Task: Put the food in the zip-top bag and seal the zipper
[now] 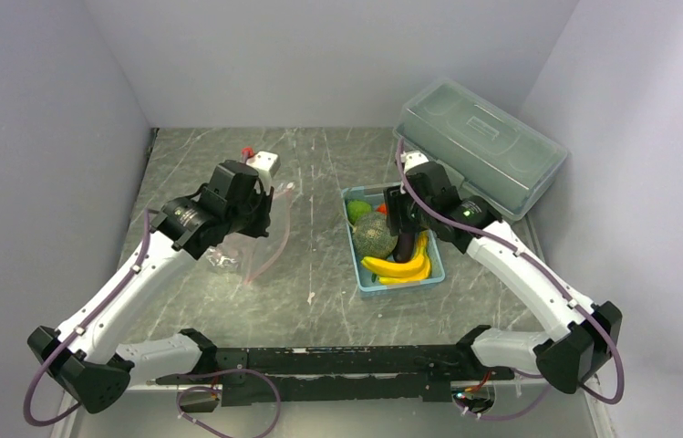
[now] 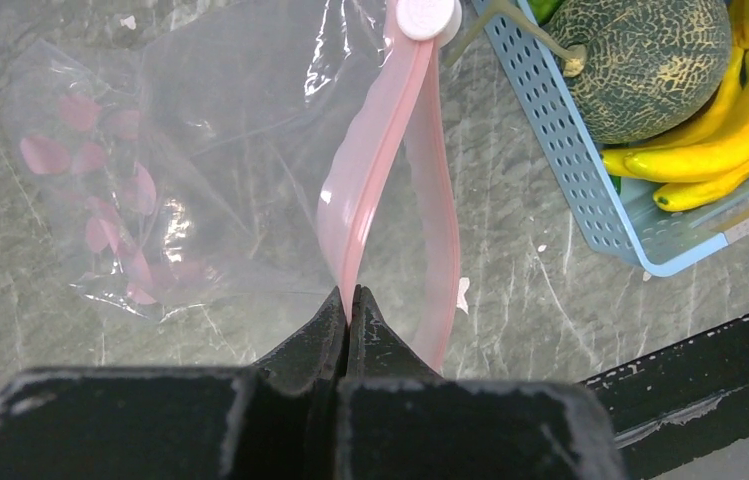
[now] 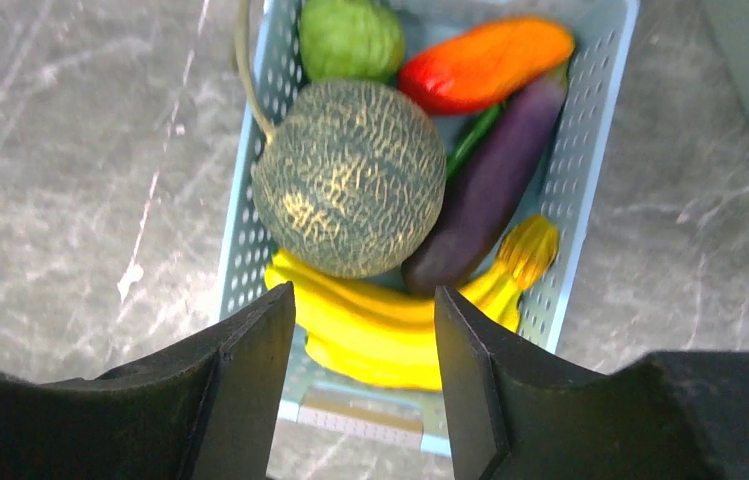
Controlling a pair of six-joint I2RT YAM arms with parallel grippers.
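Bag [image 2: 200, 150] at left: my left gripper [image 2: 348, 300] is clenched on its pink zipper strip [image 2: 370, 170]. At right, my right gripper [image 3: 363, 300] hangs released above the blue basket [image 3: 590, 120], where melon [image 3: 350, 175], bananas [image 3: 370, 335] and eggplant [image 3: 490, 190] lie together.

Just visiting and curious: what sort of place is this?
Likely a robot test booth: plain walls enclose a marbled table, left arm and right arm are bolted at its edge, a blue basket holds toy produce.
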